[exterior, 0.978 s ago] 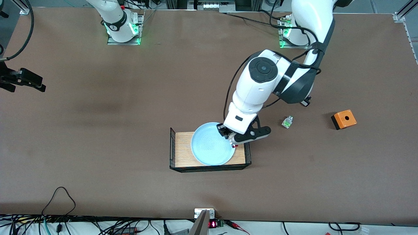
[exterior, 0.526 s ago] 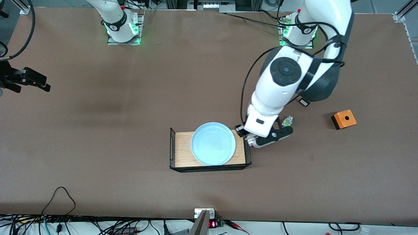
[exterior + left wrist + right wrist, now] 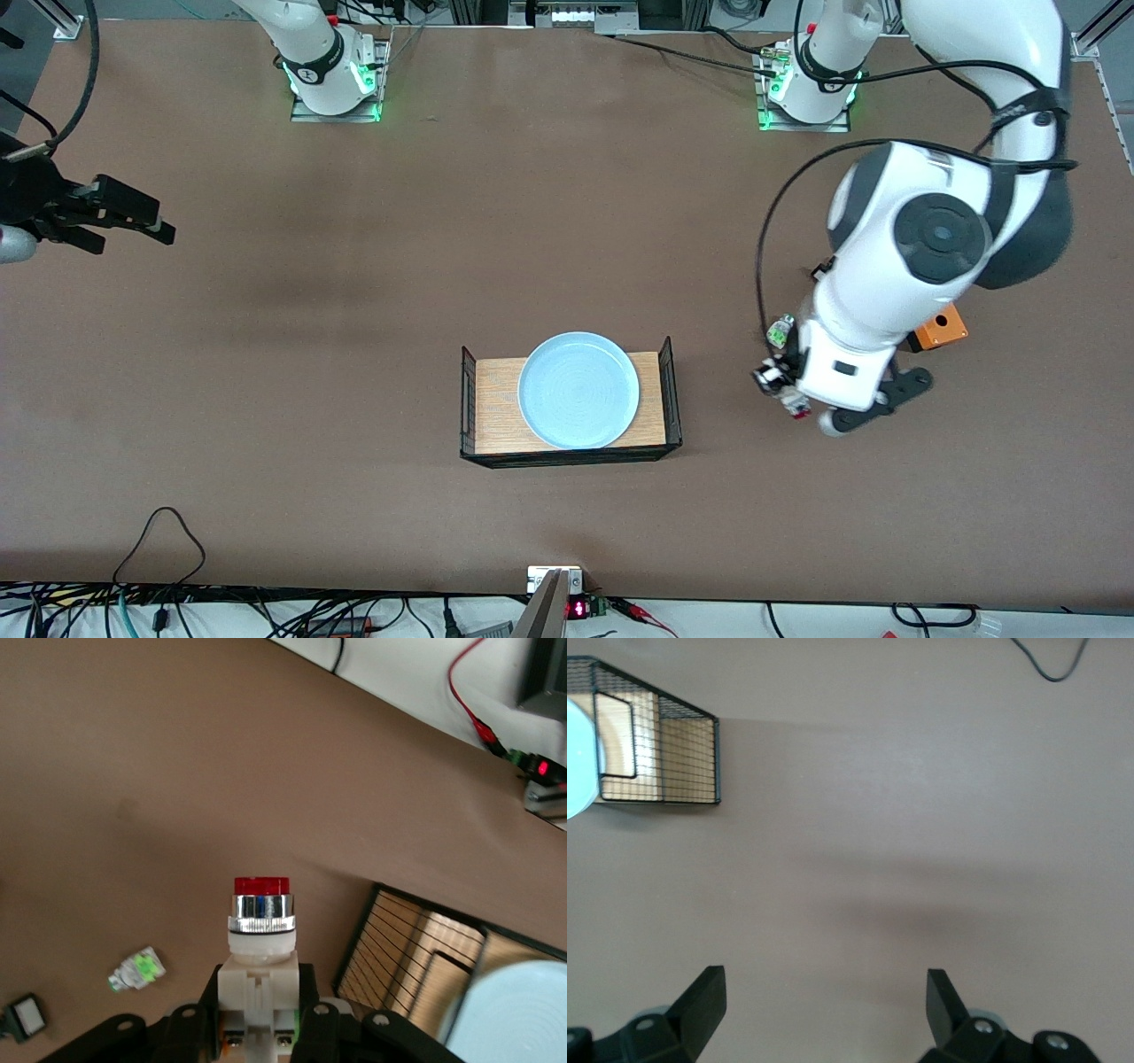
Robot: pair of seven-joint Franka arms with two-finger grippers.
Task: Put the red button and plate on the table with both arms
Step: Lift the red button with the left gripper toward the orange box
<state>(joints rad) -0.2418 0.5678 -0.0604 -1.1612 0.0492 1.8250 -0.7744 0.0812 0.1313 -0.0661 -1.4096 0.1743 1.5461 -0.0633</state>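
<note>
L fingers [image 3: 257, 1028] gripping red button [image 3: 260, 921], R fingers [image 3: 824, 1005] apart

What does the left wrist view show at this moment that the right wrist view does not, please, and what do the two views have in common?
Only the left wrist view shows the red button, clamped in the shut left gripper above bare table, plus the green-capped button lying on the tabletop.

Only the right wrist view shows the right gripper, its jaws wide open and holding nothing, over bare table toward the right arm's end.

Both views share the wooden tray with its black wire ends and an edge of the pale-blue plate sitting on it.
</note>
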